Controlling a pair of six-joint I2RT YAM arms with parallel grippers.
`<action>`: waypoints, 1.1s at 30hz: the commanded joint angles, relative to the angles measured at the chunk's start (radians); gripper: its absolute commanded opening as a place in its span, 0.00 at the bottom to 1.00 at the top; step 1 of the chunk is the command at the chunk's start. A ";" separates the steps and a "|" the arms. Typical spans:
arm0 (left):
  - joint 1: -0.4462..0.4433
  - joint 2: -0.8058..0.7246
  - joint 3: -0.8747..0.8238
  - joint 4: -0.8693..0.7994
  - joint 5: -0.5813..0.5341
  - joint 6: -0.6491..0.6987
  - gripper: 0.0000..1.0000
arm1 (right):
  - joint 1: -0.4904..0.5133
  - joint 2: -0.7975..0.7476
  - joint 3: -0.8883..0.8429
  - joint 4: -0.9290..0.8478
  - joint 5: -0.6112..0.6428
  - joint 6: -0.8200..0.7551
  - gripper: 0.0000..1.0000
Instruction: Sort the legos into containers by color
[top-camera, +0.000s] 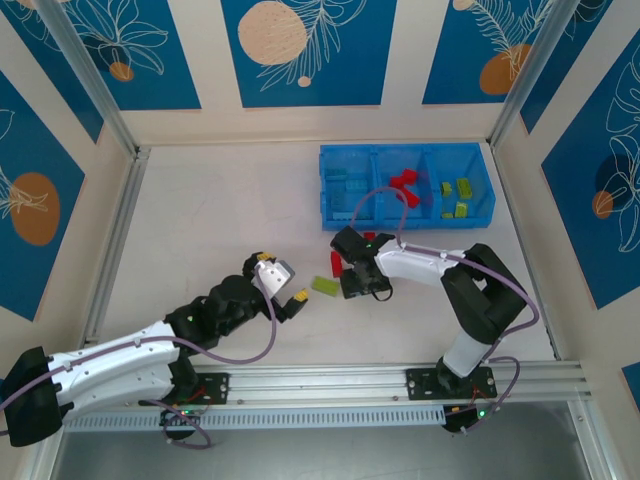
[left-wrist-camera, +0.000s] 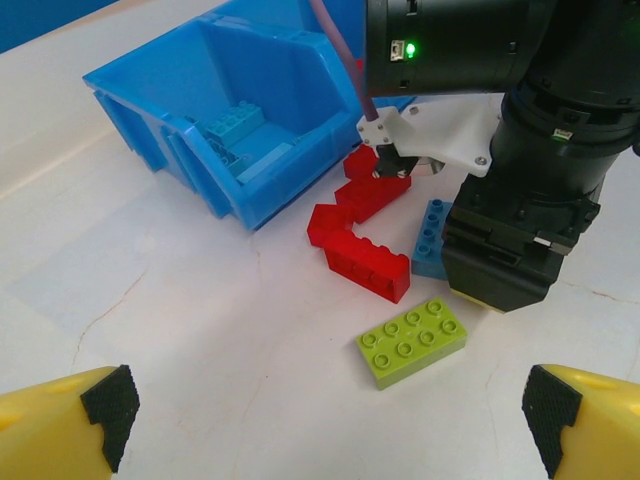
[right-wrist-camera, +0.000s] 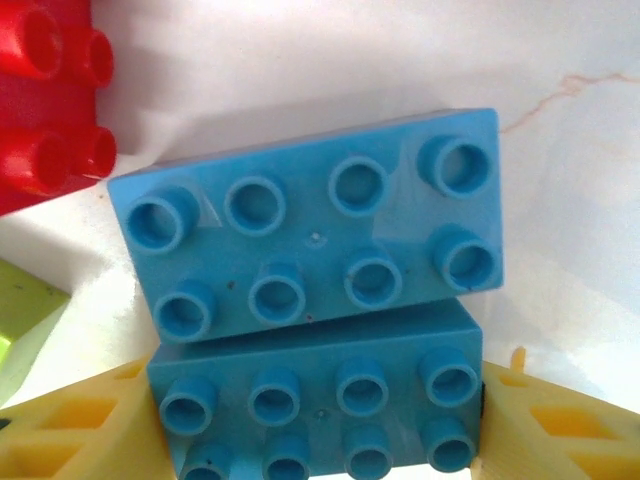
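- The counter (top-camera: 220, 220) carries the blue tray (top-camera: 400, 218) at its far right. From above, its three compartments hold sorted bricks: light blue ones (top-camera: 345, 180) on the left, red ones (top-camera: 403, 188) in the middle, lime ones (top-camera: 462, 195) on the right.
- The right arm (top-camera: 480, 300) rises from its base, folds at the elbow and reaches left, with its wrist turned down over a loose cluster near the counter's middle.
- The left arm (top-camera: 110, 365) lies low and stretches up and to the right toward the same cluster.
- The left pincer (top-camera: 283, 277) is released. Its wrist view shows the yellow fingertips (left-wrist-camera: 70, 425) spread to both bottom corners with nothing between them.
- The right pincer (top-camera: 355, 278) stands upright in the left wrist view, but its jaws are hidden there.
- Its own camera shows yellow fingers (right-wrist-camera: 85, 430) flanking the short ends of a light blue brick (right-wrist-camera: 315, 405) and seeming to touch it. Whether they clench it I cannot tell.
- A second light blue brick (right-wrist-camera: 310, 235) lies just beyond the first.
- The left wrist view adds a lime brick (left-wrist-camera: 412, 342) lying flat, studs up, near loose red bricks (left-wrist-camera: 368, 265) in front of the tray.
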 joint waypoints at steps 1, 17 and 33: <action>0.005 -0.006 0.015 -0.002 -0.004 0.005 1.00 | 0.016 -0.098 -0.012 -0.047 0.061 0.065 0.58; 0.005 -0.003 0.015 0.000 -0.008 0.008 1.00 | -0.195 0.109 0.632 0.069 0.138 -0.171 0.50; 0.005 0.017 0.020 -0.011 -0.059 0.029 1.00 | -0.251 0.194 0.932 -0.093 0.048 -0.147 0.88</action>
